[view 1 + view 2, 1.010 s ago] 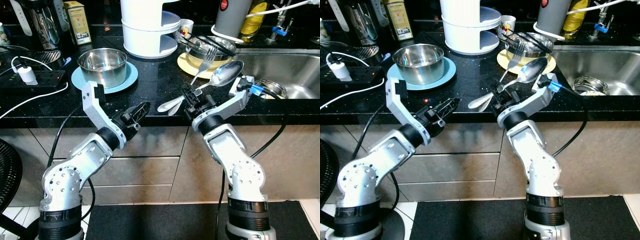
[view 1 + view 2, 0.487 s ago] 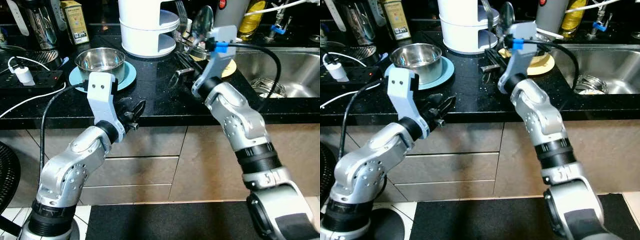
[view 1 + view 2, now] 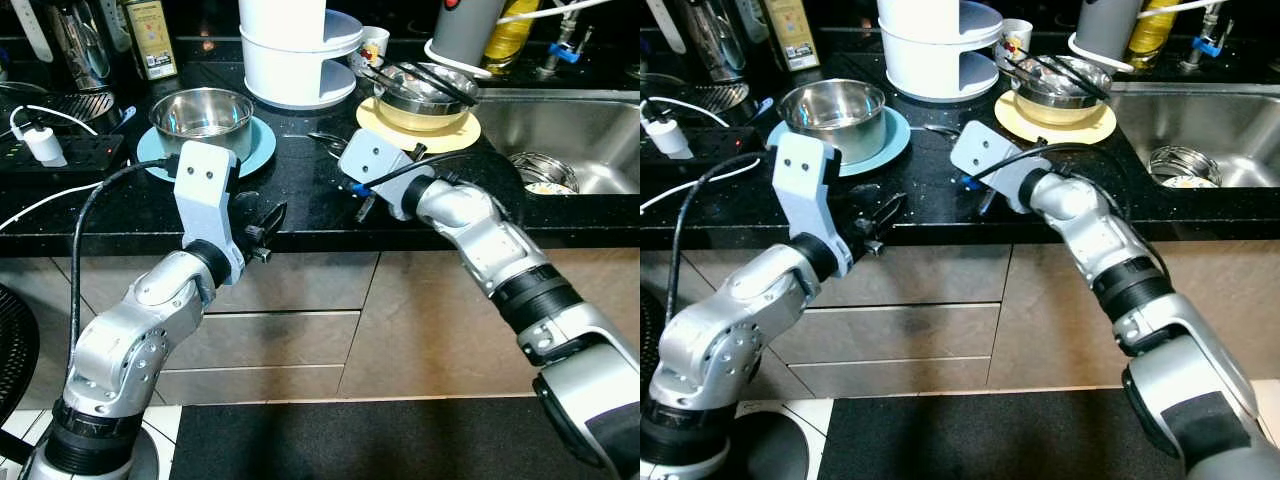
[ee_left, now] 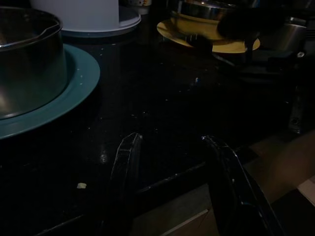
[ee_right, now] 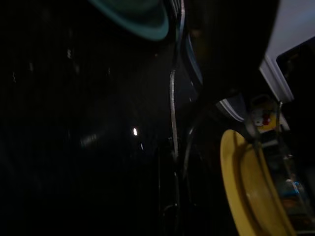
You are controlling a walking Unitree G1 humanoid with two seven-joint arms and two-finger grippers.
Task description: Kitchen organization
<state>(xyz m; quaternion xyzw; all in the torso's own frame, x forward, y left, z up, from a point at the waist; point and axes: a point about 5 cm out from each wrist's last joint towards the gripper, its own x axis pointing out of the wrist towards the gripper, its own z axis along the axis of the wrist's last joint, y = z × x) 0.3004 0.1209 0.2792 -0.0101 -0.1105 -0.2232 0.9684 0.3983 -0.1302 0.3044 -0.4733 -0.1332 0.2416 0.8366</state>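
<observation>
Right gripper (image 3: 360, 205) is down low over the black surface (image 3: 300, 190), wrist block tipped toward the middle, between the teal plate (image 3: 255, 150) and the yellow plate (image 3: 440, 125). Its wrist view is very dark, but thin metal handles of cutlery (image 5: 173, 118) run lengthwise straight ahead of the camera, close along the line of the fingers. From the head, a shiny tip of that cutlery (image 3: 325, 138) pokes out just beyond the wrist block, held above the surface beside the teal plate.

Left gripper (image 3: 262, 222) hovers at the front edge of the surface, just below the steel bowl (image 3: 205, 115) that sits on the teal plate. Its two fingers (image 4: 125, 162) stand spread apart with nothing between them.

A second steel bowl (image 3: 420, 95) sits on the yellow plate, dark utensils laid across its rim. The sink (image 3: 560, 130) is off to the right.
</observation>
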